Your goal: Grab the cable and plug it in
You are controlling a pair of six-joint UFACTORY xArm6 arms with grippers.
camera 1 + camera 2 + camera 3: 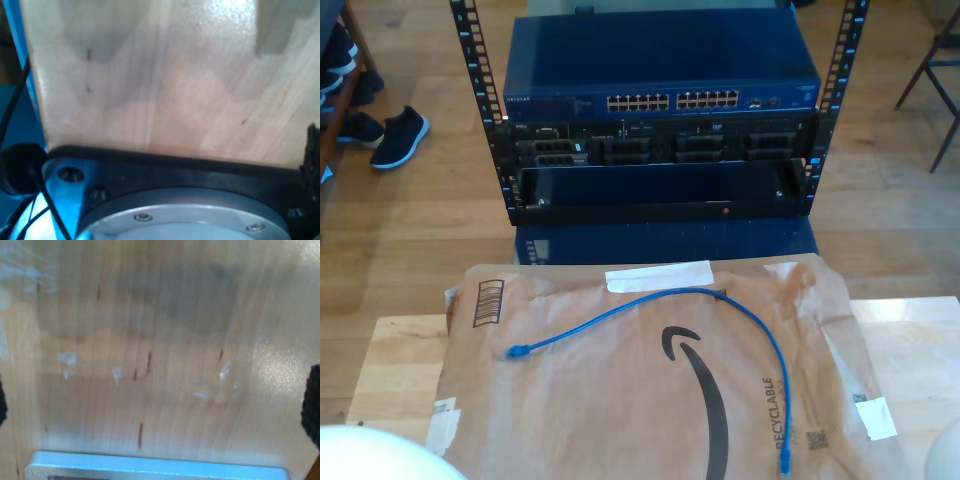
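Observation:
The blue cable [720, 298] lies loose in an arc on brown packing paper [620, 420] in the exterior view. One plug [517, 351] rests toward that view's left. The other plug [785, 462] lies near the lower edge. Neither gripper touches the cable. My second gripper [160, 405] looks down on bare wood, its dark fingertips [312, 407] wide apart and nothing between them. Of my first gripper [312, 150] I see a single dark finger edge, but its jaws stand open.
A rack [660, 150] with a blue network switch [670, 100] stands on the floor beyond the wooden table [400, 360]. A round metal arm base [175, 215] and a black wire [10, 110] sit at the table edge. Shoes [395, 135] lie at the exterior view's left.

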